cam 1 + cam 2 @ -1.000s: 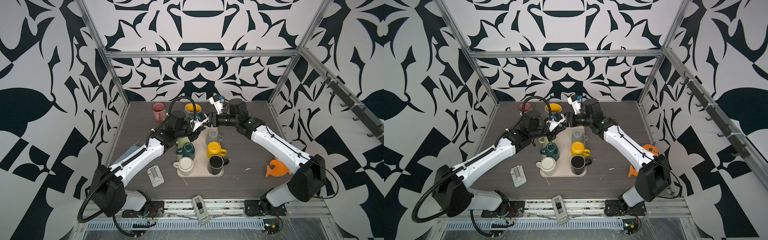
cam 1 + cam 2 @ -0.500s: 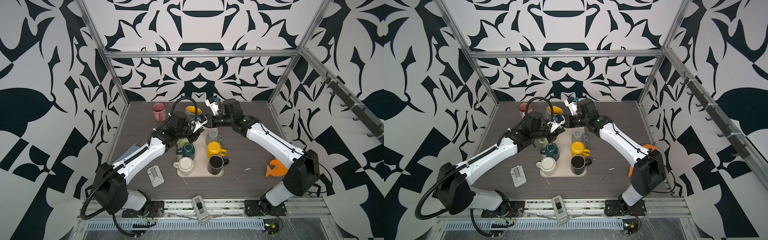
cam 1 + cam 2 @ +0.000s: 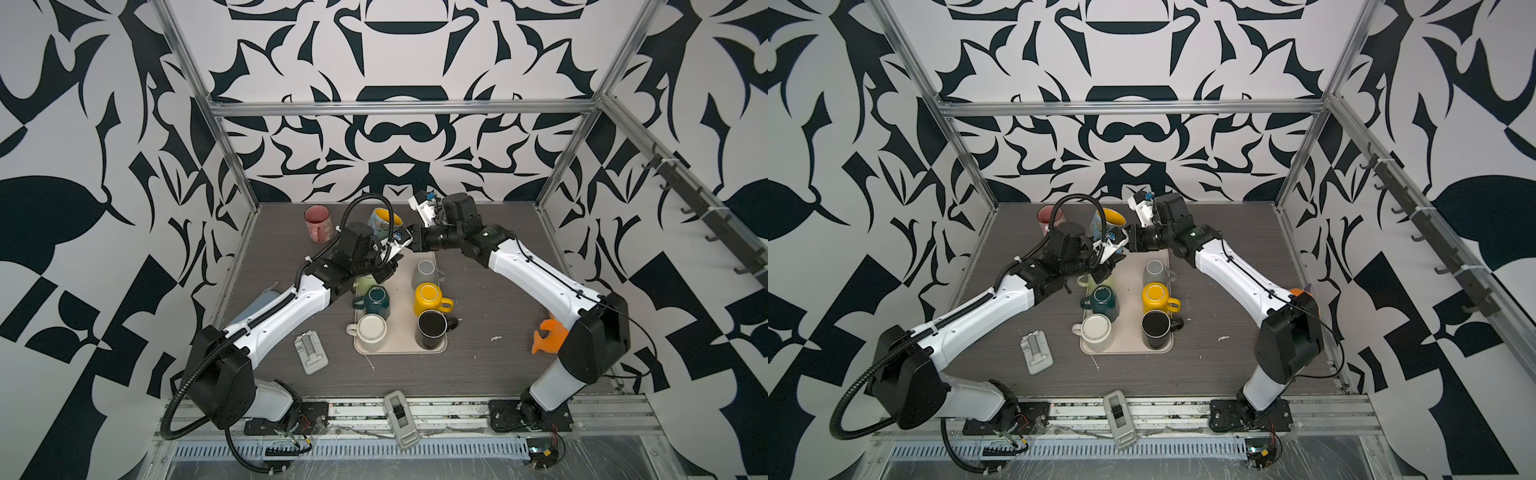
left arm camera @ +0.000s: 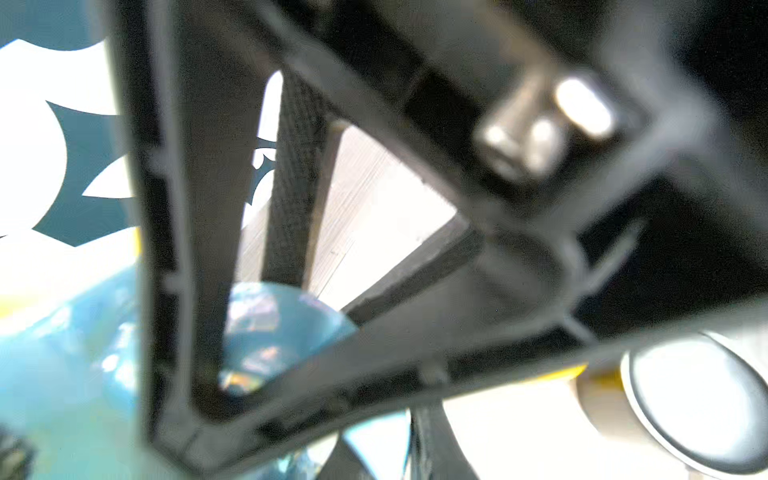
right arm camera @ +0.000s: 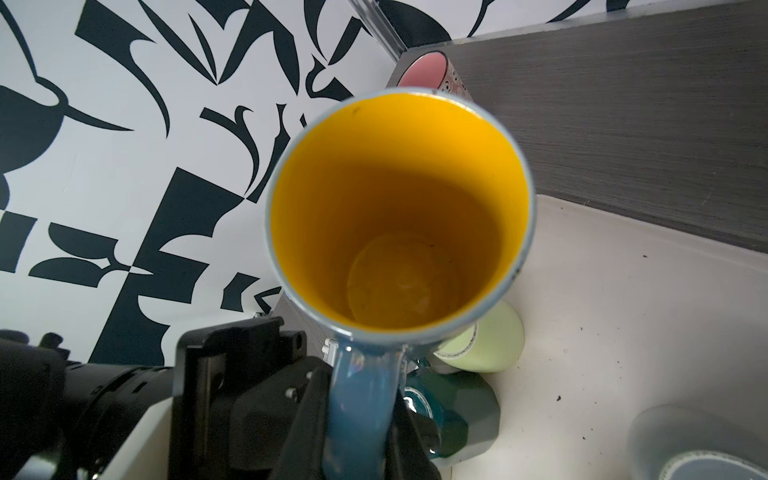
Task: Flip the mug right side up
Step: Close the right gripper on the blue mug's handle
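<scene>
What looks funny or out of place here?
The blue mug hangs tilted in the air, gripped by the left gripper and right gripper. On the tray, the teal mug and grey mug sit bottom up.

I find open tabletop (image 3: 478,307) right of the tray (image 3: 401,316); mugs (image 3: 428,297) crowd the tray, with a pink mug (image 3: 318,222) behind.

I see a beige tray (image 3: 401,318) mid-desk (image 3: 498,232), with a black mug (image 3: 431,328) upright in its 5 o'clock corner. From the tray, a pink mug (image 3: 318,222) stands at 11 o'clock, an orange figure (image 3: 548,332) at 3 o'clock and a grey plastic piece (image 3: 311,347) at 8 o'clock.
</scene>
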Controlling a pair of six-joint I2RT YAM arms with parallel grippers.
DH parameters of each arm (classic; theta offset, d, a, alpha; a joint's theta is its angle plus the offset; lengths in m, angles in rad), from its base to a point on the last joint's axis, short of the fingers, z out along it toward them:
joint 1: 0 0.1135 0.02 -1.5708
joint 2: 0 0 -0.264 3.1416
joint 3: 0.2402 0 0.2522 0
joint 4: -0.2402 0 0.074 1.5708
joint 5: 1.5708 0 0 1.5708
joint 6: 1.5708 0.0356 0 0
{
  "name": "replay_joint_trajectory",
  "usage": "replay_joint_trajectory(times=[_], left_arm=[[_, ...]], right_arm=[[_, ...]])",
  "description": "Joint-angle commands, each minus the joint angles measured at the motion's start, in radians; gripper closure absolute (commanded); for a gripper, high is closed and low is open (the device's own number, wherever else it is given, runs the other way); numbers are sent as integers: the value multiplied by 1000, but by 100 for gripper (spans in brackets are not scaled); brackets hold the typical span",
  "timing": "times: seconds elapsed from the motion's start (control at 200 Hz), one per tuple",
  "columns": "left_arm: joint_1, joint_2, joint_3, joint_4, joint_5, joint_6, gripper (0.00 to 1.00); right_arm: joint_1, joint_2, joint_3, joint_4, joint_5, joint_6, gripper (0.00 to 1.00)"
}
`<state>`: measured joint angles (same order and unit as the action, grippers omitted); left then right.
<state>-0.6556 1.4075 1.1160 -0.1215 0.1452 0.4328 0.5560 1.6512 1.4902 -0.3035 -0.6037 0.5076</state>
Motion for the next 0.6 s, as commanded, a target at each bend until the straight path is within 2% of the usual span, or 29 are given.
replay_joint_trajectory(times=[0.0,0.325,0.595], left_arm=[[-27,-73,46,208,-31,143,100],[-41,-70,39,230,-35,159,100],[-52,-79,10,286,-26,136,100]], right_arm=[[16,50,15,-123,102,-17,85],[15,99,35,-123,97,-9,76],[15,116,-3,-14,41,48,76]])
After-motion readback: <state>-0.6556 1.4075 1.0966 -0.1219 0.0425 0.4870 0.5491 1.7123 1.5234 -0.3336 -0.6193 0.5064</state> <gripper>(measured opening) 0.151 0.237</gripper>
